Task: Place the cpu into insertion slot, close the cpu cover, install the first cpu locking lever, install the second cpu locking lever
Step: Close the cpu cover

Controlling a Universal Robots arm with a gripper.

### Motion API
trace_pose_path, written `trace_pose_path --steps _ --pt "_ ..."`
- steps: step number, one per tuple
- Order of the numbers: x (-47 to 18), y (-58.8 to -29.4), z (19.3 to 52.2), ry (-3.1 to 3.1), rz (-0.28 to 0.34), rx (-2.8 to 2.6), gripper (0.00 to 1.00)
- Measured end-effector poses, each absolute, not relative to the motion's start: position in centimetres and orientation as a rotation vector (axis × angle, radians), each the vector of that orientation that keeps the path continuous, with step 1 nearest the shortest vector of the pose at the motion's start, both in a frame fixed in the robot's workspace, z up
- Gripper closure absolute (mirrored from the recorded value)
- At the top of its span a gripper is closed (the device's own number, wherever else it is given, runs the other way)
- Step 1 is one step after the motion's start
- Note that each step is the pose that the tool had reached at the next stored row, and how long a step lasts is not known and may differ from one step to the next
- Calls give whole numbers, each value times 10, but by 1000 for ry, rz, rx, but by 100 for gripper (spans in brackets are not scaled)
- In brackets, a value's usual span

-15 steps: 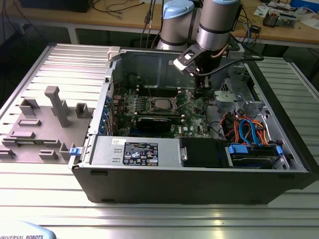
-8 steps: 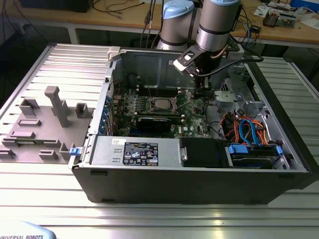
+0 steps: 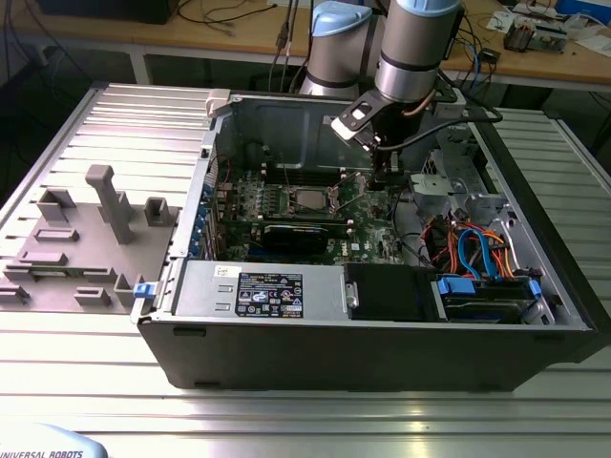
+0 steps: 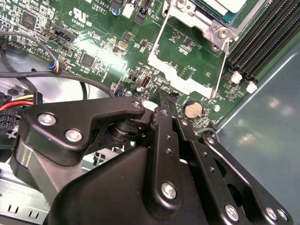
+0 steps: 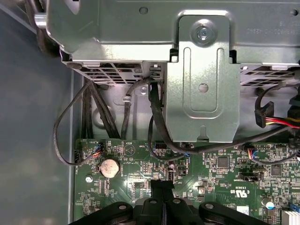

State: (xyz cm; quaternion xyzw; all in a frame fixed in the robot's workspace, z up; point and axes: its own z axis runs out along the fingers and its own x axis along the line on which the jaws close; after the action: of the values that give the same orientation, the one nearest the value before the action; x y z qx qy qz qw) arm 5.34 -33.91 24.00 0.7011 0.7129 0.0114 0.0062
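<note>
Showing pressed together, the fingers [image 4: 165, 112] stand near the cpu [image 4: 224, 3], mostly in view.

**A:** Take the insertion slot [image 4: 206, 23] as our mark: the cpu [image 3: 307, 198] sits in it.

**B:** The long card [image 3: 304, 236] lies in front of it and the memory slots [image 4: 262, 42] behind. The gripper [image 3: 386, 179] hangs beside it, on the exterior view's right, over the board [image 3: 248, 205].

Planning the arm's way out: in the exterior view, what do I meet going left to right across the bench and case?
grey fixture blocks → cpu in the insertion slot → gripper → orange and blue cables
</note>
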Motion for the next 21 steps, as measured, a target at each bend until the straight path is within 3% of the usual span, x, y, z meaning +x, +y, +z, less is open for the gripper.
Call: trace_pose_path --steps 21 --pt "40 -339 239 2242 40 2190 89"
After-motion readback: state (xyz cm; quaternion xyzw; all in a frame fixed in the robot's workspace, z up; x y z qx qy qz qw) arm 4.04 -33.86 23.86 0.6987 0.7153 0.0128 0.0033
